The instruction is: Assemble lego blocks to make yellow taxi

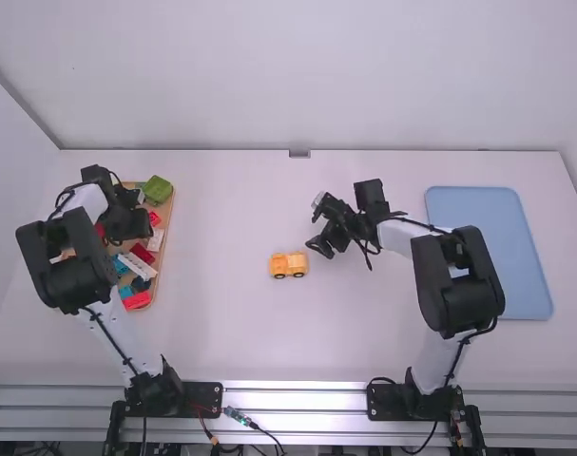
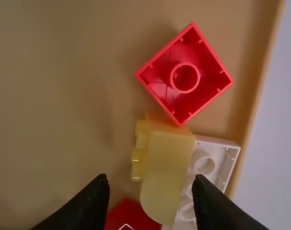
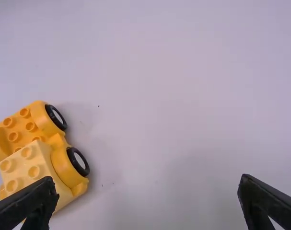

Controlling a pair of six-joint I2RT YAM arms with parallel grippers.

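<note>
The left gripper (image 1: 126, 218) is over the wooden tray (image 2: 49, 96), jaws spread, the gap aligned with the yellow round-ended brick (image 2: 167, 167) in that tray. The yellow wheeled car base (image 1: 288, 267), carrying a pale yellow brick (image 3: 23, 165), stands on the desk (image 1: 221, 332) right of the tray; the right gripper (image 1: 318, 226), farther right, has jaws spread near it.

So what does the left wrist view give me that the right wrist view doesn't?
Left wrist view: the tray with an upturned red block, an upturned white block, part of another red piece and a round-ended yellow block on its side.

Right wrist view: the wheeled base, a pale yellow block mounted on it.

Both: yellow parts, white table, and open fingers, the left gripper's and the right gripper's respectively.
</note>
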